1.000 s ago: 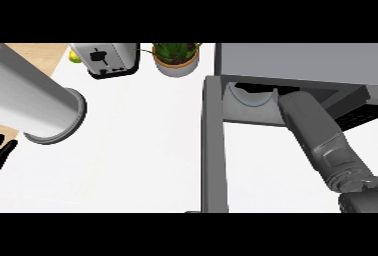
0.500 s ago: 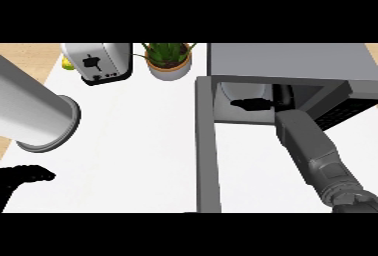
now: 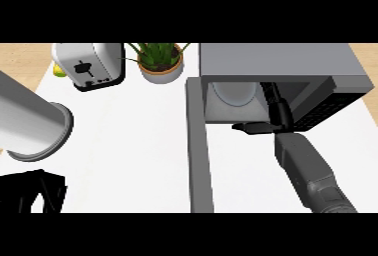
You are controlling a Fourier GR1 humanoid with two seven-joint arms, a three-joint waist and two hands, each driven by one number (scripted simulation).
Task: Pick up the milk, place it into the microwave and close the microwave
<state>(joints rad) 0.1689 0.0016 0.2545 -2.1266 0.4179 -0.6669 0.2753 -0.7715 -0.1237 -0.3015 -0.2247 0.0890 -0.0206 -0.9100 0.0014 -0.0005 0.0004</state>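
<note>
The grey microwave [image 3: 280, 60] stands at the back right with its door [image 3: 198, 160] swung open toward me. My right forearm [image 3: 306, 170] is in front of the cavity. My right hand [image 3: 278, 114] lies along the cavity's right side, fingers straight and thumb out to the left. A pale round plate [image 3: 235, 97], the microwave's turntable, lies inside just left of those fingers, apart from them. My left hand [image 3: 31, 192] rests at the lower left edge, holding nothing, below a grey cylinder on the counter.
A silver toaster [image 3: 90, 65] and a potted green plant [image 3: 159, 62] stand along the back of the white counter [image 3: 125, 150]. Something small and yellow [image 3: 57, 71] peeks out left of the toaster. The open door juts across the counter's middle.
My right forearm has drawn back and the hand now lies along the cavity's right side. The left hand has come further into view at the lower left.
</note>
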